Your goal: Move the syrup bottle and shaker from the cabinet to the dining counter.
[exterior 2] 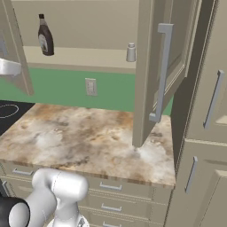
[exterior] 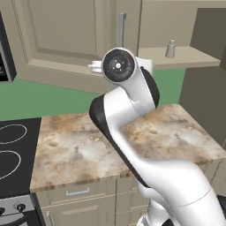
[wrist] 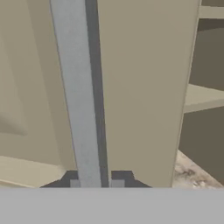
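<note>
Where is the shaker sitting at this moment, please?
The shaker stands upright on the open cabinet's shelf, right of the syrup bottle and beside the open right door.

On the cabinet (exterior 2: 80, 26) shelf (exterior 2: 88, 57), the syrup bottle (exterior 2: 45, 36) stands left and the shaker (exterior 2: 131, 52) well apart to its right; the worktop (exterior 2: 88, 137) lies below, the stove (exterior: 13, 154) at its left.

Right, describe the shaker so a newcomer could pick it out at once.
Find the beige wall cabinet standing open above the marbled stone worktop. On its plain shelf, right of the dark brown syrup bottle, stands the small grey-silver cylindrical shaker. It is far shorter than the bottle, pale and unlabelled.
</note>
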You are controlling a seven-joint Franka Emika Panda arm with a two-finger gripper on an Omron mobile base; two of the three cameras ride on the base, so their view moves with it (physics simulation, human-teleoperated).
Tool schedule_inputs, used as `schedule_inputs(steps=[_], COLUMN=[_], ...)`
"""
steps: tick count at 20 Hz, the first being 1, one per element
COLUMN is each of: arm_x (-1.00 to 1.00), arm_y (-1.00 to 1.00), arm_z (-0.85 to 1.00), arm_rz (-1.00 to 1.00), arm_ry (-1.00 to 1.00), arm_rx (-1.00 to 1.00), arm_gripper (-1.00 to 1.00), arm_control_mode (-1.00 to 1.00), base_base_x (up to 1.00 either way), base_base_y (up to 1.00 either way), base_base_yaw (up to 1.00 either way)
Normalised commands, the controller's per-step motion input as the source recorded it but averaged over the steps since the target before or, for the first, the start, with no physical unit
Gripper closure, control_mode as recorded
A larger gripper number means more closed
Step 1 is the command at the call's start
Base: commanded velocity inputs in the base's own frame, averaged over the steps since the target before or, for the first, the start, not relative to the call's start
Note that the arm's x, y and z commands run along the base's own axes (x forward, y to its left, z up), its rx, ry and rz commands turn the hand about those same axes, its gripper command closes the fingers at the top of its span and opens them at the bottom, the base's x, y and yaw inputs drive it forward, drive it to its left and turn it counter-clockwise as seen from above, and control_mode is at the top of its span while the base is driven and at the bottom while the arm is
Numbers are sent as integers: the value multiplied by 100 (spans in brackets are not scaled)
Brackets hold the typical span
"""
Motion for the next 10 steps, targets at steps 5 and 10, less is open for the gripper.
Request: schedule_inputs(steps=[5,10], arm_x=[-36,0], arm_y=[11,5], arm_z=[-6,-18], arm_rz=[-7,0], arm_ry=[-1,-10], arm_rx=[0,0], arm_gripper=[-100,-100], arm_control_mode=[-100,-100], base_base_x=[0,0], base_base_y=[0,0], base_base_yaw=[0,0])
